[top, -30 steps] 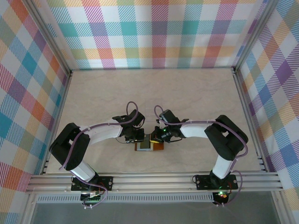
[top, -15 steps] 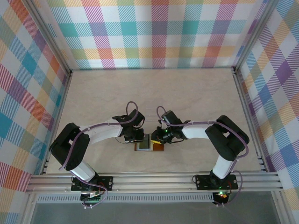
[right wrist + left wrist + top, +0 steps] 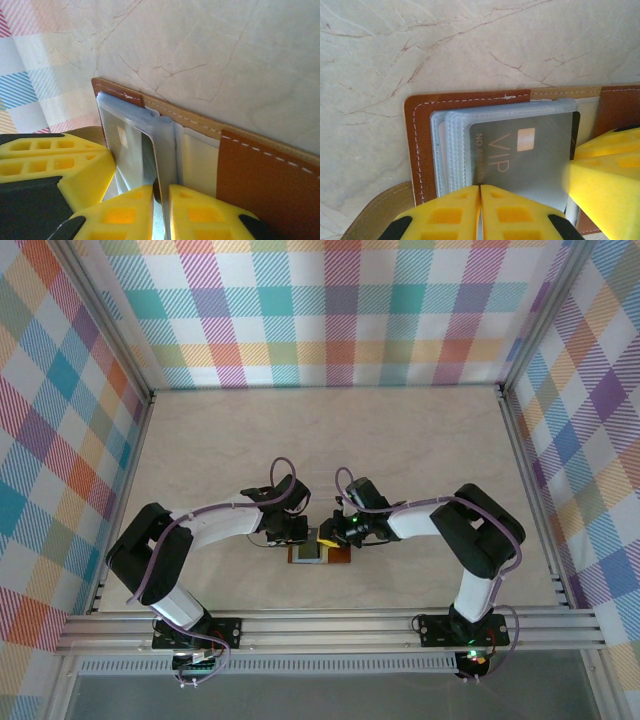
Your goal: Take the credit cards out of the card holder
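Since a second ago the right pincer [image 3: 337,532] has edged toward 9 o'clock over the open card holder [image 3: 341,556], near the table's [image 3: 400,440] 6 o'clock edge. Nothing is out yet — the grey credit card [image 3: 525,155] sits in its clear sleeve [image 3: 452,150]. The right jaws stand parted around that card's 3 o'clock edge; the left pincer [image 3: 480,192], jaws together, presses at its 6 o'clock edge. By the look of it, every card remains to be drawn.

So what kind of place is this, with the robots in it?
Probably a robot test booth, not a home. The left arm and right arm are bolted to a metal frame at the near edge of the table, and plaid walls close it in on three sides.
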